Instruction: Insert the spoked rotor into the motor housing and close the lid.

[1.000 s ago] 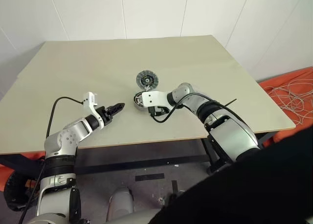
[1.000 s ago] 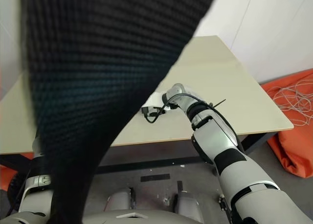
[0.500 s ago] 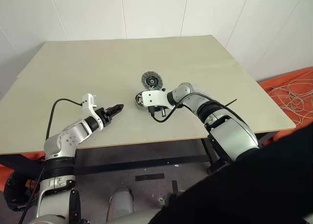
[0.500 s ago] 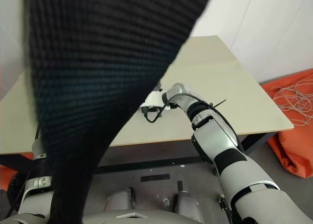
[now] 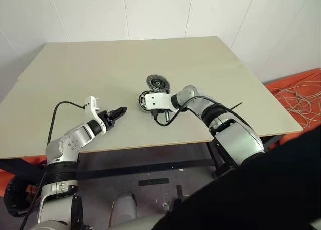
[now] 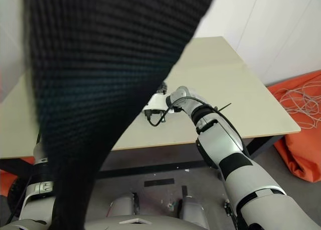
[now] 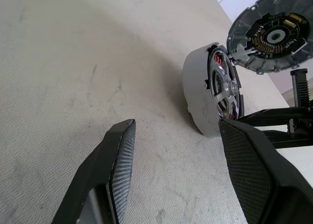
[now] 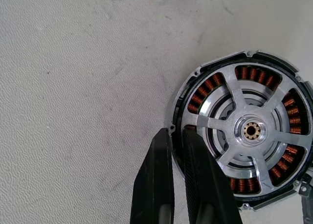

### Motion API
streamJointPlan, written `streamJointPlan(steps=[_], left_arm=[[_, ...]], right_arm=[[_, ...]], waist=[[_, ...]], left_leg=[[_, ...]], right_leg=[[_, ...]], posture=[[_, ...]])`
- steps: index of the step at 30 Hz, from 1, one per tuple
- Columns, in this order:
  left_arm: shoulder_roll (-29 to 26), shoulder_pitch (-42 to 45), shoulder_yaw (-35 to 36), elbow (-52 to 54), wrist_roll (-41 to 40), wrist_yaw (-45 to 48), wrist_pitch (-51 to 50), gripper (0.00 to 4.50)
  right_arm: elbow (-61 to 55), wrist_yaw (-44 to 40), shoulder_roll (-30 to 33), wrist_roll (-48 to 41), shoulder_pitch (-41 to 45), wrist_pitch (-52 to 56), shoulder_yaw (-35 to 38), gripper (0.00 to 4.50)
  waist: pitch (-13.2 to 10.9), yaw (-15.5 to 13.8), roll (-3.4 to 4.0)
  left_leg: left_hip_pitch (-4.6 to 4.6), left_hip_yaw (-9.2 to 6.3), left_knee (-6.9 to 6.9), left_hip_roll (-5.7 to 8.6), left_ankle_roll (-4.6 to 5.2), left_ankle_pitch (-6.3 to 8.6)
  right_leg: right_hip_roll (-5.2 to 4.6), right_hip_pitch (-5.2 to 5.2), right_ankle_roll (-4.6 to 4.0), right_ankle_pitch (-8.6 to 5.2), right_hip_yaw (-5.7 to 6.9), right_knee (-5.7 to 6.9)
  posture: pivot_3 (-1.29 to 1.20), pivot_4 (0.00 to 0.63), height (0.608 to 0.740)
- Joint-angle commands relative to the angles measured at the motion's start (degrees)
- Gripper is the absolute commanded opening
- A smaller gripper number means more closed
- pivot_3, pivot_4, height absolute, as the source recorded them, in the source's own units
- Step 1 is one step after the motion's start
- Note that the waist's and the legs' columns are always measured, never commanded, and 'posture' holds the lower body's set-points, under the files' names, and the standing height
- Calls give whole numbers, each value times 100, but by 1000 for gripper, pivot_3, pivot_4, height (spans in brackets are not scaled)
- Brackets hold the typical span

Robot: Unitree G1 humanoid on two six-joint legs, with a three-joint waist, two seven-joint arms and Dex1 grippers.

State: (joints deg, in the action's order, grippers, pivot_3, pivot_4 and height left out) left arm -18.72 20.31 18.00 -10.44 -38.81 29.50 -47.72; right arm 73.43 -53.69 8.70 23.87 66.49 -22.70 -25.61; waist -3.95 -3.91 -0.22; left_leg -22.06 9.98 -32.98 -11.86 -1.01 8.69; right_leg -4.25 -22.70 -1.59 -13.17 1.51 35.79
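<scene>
The motor housing (image 5: 145, 96) is a grey ring with copper coils (image 8: 205, 89), lying flat near the table's middle. A shiny silver disc with six broad arms, the spoked rotor, sits in its face. My right gripper (image 8: 172, 134) is shut on the housing's rim, on the side nearest me. The lid, a dark disc with a grey rim, lies just behind the housing and shows again as the lid (image 7: 271, 31). My left gripper (image 5: 120, 111) hovers open to the left of the housing, nothing between its fingers (image 7: 117, 150).
The tan table (image 5: 90, 69) has its front edge close under both arms. Orange cloth with white cords (image 5: 301, 94) lies on the floor to the right. A dark blurred shape (image 6: 100, 89) covers the left of the right eye view.
My right gripper has stayed on the housing's rim, and the housing still lies flat. The lid has slid slightly to the right. The left arm has kept still.
</scene>
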Motion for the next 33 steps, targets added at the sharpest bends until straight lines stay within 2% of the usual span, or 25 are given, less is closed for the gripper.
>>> streamJointPlan(steps=[1, 6, 11, 14, 18, 22, 25, 28, 33], left_arm=[[-22, 67, 26, 214, -33, 3, 101, 2861], [1, 87, 8, 159, -10, -8, 135, 2861], [11, 92, 7, 128, 2, -15, 151, 2861], [18, 110, 0, 113, 12, -18, 155, 2861], [19, 119, -9, 106, 19, -15, 159, 2861], [13, 101, -12, 106, 22, -12, 162, 2861], [17, 84, -14, 123, 18, -13, 155, 2861], [28, 64, -22, 151, 18, -15, 152, 2861], [28, 55, -25, 170, 19, -17, 149, 2861]], right_arm=[[-71, 231, 0, 9, 91, 5, 80, 3], [-81, 218, -127, -367, 133, 512, 461, 3], [-398, -529, -634, -1225, 176, 2543, 1217, 3], [-916, -961, -860, -1396, -32, 3721, 1221, 3], [-1567, -987, -968, -1425, -380, 4731, 1119, 3], [-1561, -380, -1135, -1687, -240, 5760, 1519, 3], [-1264, 544, -1295, -1983, -2, 6285, 2104, 3], [-974, 1508, -1398, -2254, 168, 6545, 2624, 3], [-664, 2556, -1485, -2597, 298, 6714, 3131, 3]], waist=[[0, 0, 0], [-1, 0, 1], [-5, 1, 9], [-6, 0, 9], [-5, -5, 8], [-5, -10, 8], [-5, -10, 9], [-6, -14, 10], [-7, -20, 12]], left_leg=[[0, 0, 0, 0, 0, 0], [0, 0, 0, 0, 0, 0], [-4, 0, 1, -3, -1, 0], [-7, 0, 9, -3, 0, 0], [-1, 0, 21, -3, -1, 0], [7, 0, 22, -3, -3, -2], [14, -1, 25, -3, -9, -5], [22, -2, 30, -3, -15, -8], [39, -9, 37, 0, -20, -10]], right_leg=[[0, -1, 0, 0, 0, 0], [0, -1, -1, 1, 0, 1], [4, -7, -3, 2, 0, 1], [5, -10, -4, 1, 0, -5], [5, -10, -9, -2, 1, -8], [5, -6, -9, -2, -1, -7], [5, -4, -8, -2, -4, -5], [5, -3, -8, -3, -6, -3], [3, 10, -3, -4, -9, -3]], posture=[[0, 0, 740], [0, 0, 740], [0, 0, 740], [0, 0, 740], [0, 0, 740], [0, 0, 740], [0, 0, 740], [0, 0, 740], [0, 0, 740]])
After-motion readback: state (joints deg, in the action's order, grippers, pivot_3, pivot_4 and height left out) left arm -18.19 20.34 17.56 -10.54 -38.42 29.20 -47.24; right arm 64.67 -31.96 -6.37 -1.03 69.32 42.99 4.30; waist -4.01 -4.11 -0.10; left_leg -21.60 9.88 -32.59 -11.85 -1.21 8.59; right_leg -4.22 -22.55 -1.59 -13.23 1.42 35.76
